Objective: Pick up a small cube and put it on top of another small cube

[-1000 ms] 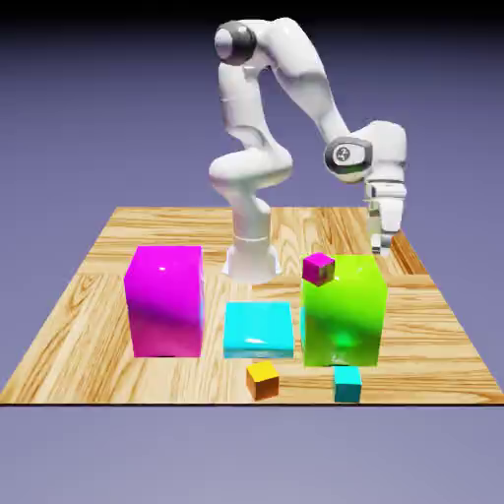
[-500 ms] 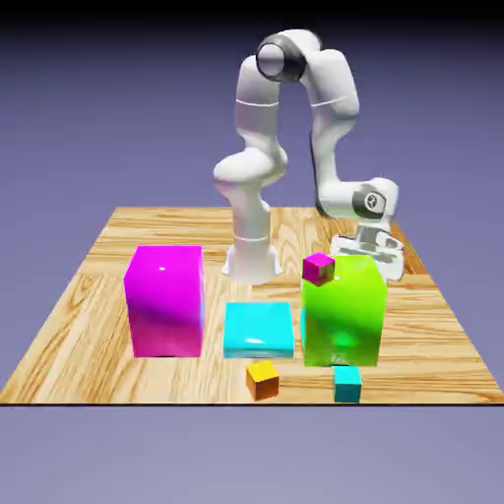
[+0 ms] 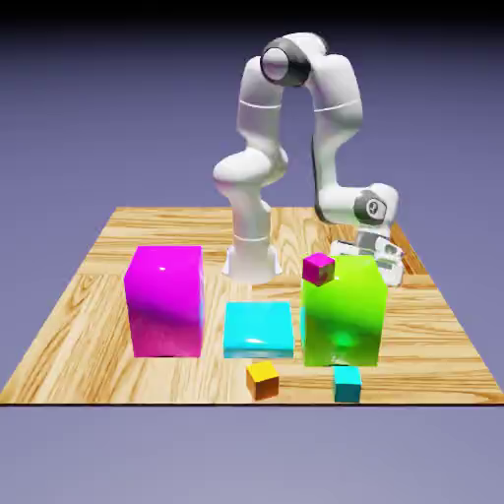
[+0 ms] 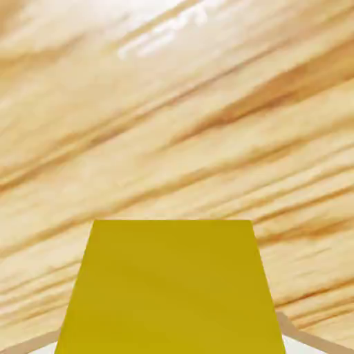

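the fingers are closed on the yellow cube (image 4: 173,290), gripping it low over the table (image 4: 173,166); cube and gripper (image 3: 379,278) are behind the big lime-green block (image 3: 342,320), whose top edge has the small magenta cube (image 3: 318,269) by it

Arm (image 3: 340,128): raised from its base, bent over at the top, forearm dropping on the exterior view's right. Wrist (image 3: 369,205) low, beyond the table's middle. Hand (image 3: 374,258) down near table level, partly hidden in the exterior view (fingertips out of sight there). Gripper (image 4: 171,339): closed on a small cube, fingers mostly hidden in the hand view.
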